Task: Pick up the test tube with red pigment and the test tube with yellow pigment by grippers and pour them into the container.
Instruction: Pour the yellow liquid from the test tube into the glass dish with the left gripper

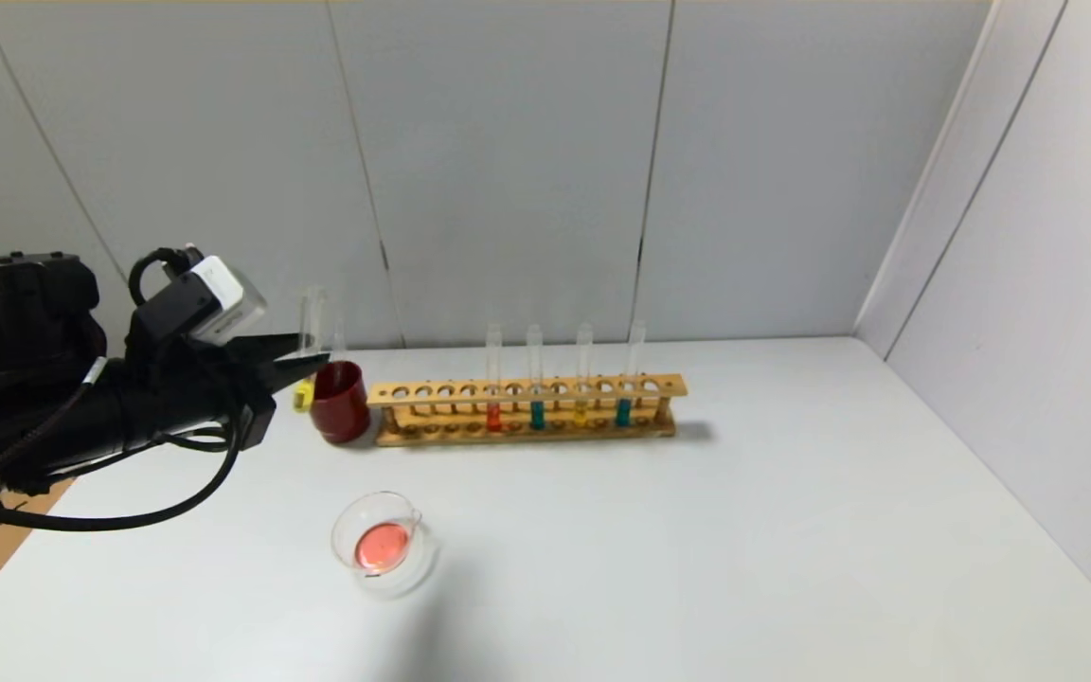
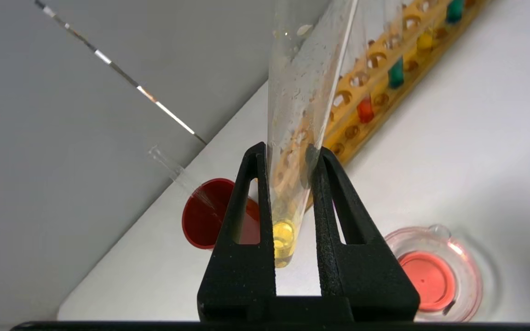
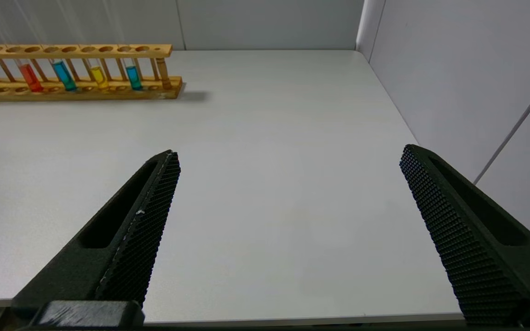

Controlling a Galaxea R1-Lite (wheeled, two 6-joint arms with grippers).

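The left gripper (image 1: 313, 360) is at the left side of the table (image 1: 697, 530), raised above it. Its jaws are closed on the yellow tube (image 2: 292, 138), which it holds upright by the lower part. A little yellow liquid sits at the round bottom of this tube, between the two black fingers (image 2: 242, 230). In the head view the tube (image 1: 311, 327) stands just at 9 o'clock of the red cup (image 1: 340, 403).

The cup is dark red and stands at the left end of the rack (image 1: 527, 409), very close to it. A clear empty tube (image 2: 175, 172) leans inside the cup.

The wooden rack lies along the back of the table, just at 6 o'clock of the view's centre. Four tubes stand in it, from left to right: the red tube (image 1: 493, 384), a teal tube (image 1: 536, 384), a second yellow tube (image 1: 582, 379) and another teal tube (image 1: 629, 379).

The dish (image 1: 382, 543) stands alone on the table at 6 o'clock of the cup, well apart from it and from the rack. It is of clear glass and holds a thin layer of pink-red liquid.

The right gripper (image 3: 288, 197) shows only in its own wrist view. It hangs over the bare right part of the table, at 4 o'clock of the rack and well apart from it. Its jaws are wide open and hold nothing.
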